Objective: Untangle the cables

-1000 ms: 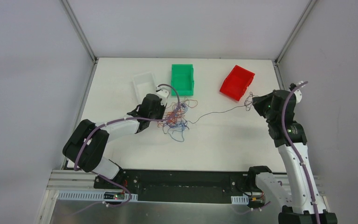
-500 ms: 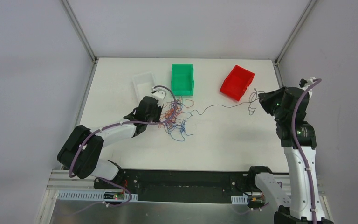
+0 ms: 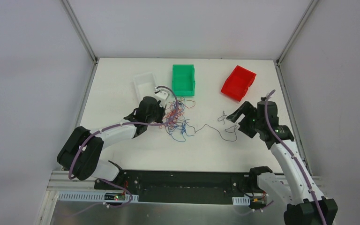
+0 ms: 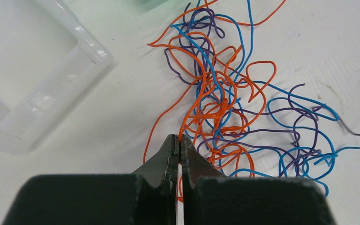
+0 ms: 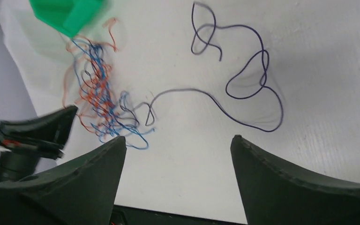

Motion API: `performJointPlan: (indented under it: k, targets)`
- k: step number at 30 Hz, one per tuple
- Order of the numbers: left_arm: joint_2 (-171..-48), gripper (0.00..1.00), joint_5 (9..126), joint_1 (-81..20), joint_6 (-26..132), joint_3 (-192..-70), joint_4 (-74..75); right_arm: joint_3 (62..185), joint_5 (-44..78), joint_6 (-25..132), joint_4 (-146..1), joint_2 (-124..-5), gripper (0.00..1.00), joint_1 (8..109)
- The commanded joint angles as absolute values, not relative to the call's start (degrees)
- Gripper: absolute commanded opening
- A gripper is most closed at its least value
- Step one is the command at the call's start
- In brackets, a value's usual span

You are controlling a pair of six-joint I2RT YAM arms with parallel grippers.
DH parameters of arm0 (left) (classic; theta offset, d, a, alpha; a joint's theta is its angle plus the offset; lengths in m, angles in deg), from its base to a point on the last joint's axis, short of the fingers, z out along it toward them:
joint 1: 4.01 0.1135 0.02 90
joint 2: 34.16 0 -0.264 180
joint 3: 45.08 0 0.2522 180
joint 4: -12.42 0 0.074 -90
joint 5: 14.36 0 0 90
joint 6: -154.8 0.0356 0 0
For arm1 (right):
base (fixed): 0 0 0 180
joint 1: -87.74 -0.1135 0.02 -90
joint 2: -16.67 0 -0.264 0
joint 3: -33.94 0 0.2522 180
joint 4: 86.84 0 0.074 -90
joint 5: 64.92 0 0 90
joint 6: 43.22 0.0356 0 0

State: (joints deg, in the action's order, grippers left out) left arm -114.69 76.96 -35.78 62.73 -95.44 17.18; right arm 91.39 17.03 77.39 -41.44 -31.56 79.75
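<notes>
**White table [image 3: 206, 157], plain grey walls, one knot plus one strand lying out on its own**

The cables [image 3: 177, 118] are mostly a single knot [image 4: 218, 110] of blue, orange and purple wire. It sits left of centre, just in front of the green bin [image 3: 183, 79] and near the clear bin [image 3: 144, 85]. One purple strand [image 3: 207, 125] trails out to the right and lies slack in loops on the table. Its left end runs into the fringe of the knot, and I can't tell if it's fully free.

The left gripper [image 4: 178, 138] is pinched tight on an orange wire at the near edge of the knot, tips low to the surface. My read is that it's the anchor, so a pull drags one wire out and not the whole mess. That arm reaches in low from the left, wrist aimed at the knot.

The right gripper [image 5: 178, 138] has its jaws spread wide with nothing between them. It hovers over the strand's loops, looking down on them. That looks like lining up for a grab somewhere along the strand, but that's a guess. The arm is folded, elbow out right, wrist pointing back toward the middle, with the red bin [image 3: 238, 83] beyond it.

Far from done imo, the knot looks dense
</notes>
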Motion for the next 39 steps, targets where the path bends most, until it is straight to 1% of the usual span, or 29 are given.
performJointPlan:
  k: [1,2,3,5,8,10,12,14,18,22,24,26,27,29,33,39]
  targets:
    - [-113.55,0.00,73.21,-35.12,63.84,-95.76,19.50,88.97,17.33,77.87,-46.06,-32.74,0.89,73.20]
    - [-113.44,0.00,73.37,-35.12,64.00,-95.72,19.51,89.42,18.34,77.50,-46.17,-34.16,0.90,71.04]
    - [-113.36,0.00,73.50,-35.12,64.15,-95.75,19.51,90.30,19.62,76.60,-45.77,-36.66,0.96,69.15]
    - [-113.23,0.00,73.34,-35.12,64.27,-95.61,19.49,92.66,23.95,74.24,-43.51,-41.19,0.99,65.76]
    - [-113.17,0.00,73.13,-35.12,64.27,-95.62,19.49,95.74,35.04,72.23,-40.22,-46.98,1.00,62.68]
    - [-113.17,0.00,73.17,-35.12,64.27,-95.53,19.52,96.86,40.68,72.10,-39.46,-49.94,1.00,62.57]
    - [-113.20,0.00,73.29,-35.12,64.27,-95.50,19.57,98.05,49.84,71.88,-39.10,-52.38,1.00,62.70]
    - [-113.29,0.00,73.25,-35.07,64.27,-95.59,19.50,99.63,52.50,71.35,-39.54,-54.89,1.00,64.60]
    - [-113.62,0.00,72.62,-35.12,64.27,-95.75,19.70,101.34,40.45,70.75,-46.58,-61.21,1.00,73.93]
    - [-114.05,0.00,72.91,-35.12,64.27,-95.77,19.92,106.33,31.39,68.58,-49.78,-70.67,1.00,76.81]
    - [-113.88,0.00,72.83,-35.12,64.27,-95.77,19.92,107.50,27.92,67.34,-52.21,-73.90,1.00,76.82]
    - [-113.75,0.00,72.71,-35.12,64.27,-95.65,19.85,107.60,21.86,65.79,-55.49,-75.95,1.00,76.80]
    - [-113.75,0.00,72.74,-35.12,64.27,-95.66,19.86,107.75,17.88,65.13,-56.24,-76.91,1.00,76.65]
    - [-113.77,0.00,72.78,-35.12,64.27,-95.70,19.93,108.37,14.26,64.28,-56.09,-78.59,0.99,76.00]
    - [-114.03,0.00,72.90,-35.12,64.27,-95.76,19.85,108.07,12.52,61.99,-54.27,-79.53,0.99,72.64]
    - [-114.32,0.00,72.74,-35.12,64.27,-95.93,19.90,102.78,9.15,60.31,-55.08,-75.21,0.98,67.98]
